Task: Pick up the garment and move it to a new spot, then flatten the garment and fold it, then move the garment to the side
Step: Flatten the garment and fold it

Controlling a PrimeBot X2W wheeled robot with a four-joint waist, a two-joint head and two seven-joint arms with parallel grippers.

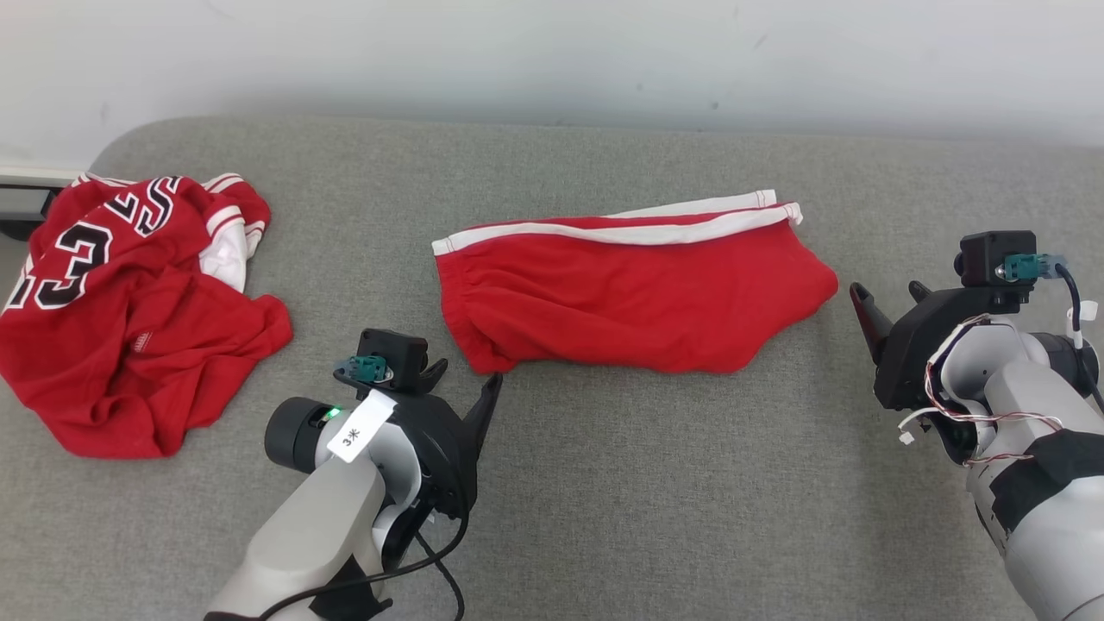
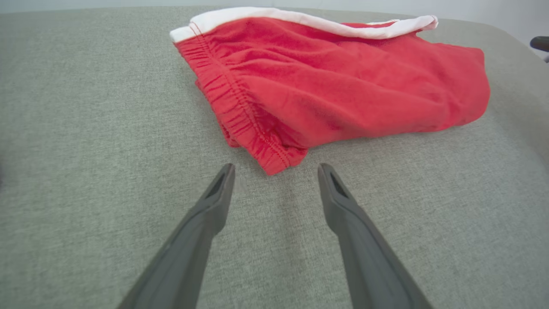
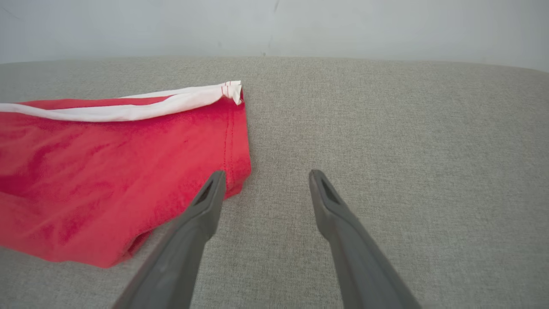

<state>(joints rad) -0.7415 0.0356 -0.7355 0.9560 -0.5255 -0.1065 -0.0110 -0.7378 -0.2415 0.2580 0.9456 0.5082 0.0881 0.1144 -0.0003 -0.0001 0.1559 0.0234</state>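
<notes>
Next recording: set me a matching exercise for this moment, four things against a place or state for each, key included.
Things:
1. red shorts
2. red jersey
3. left gripper
4. right gripper

Places or states:
a. open, at the shorts' stitched hem
b. crumpled in a heap at the far left
c. lying flat in the middle, white stripe along the far edge
d. open, just short of the elastic waistband corner

Pairs: 1-c, 2-b, 3-d, 4-a
</notes>
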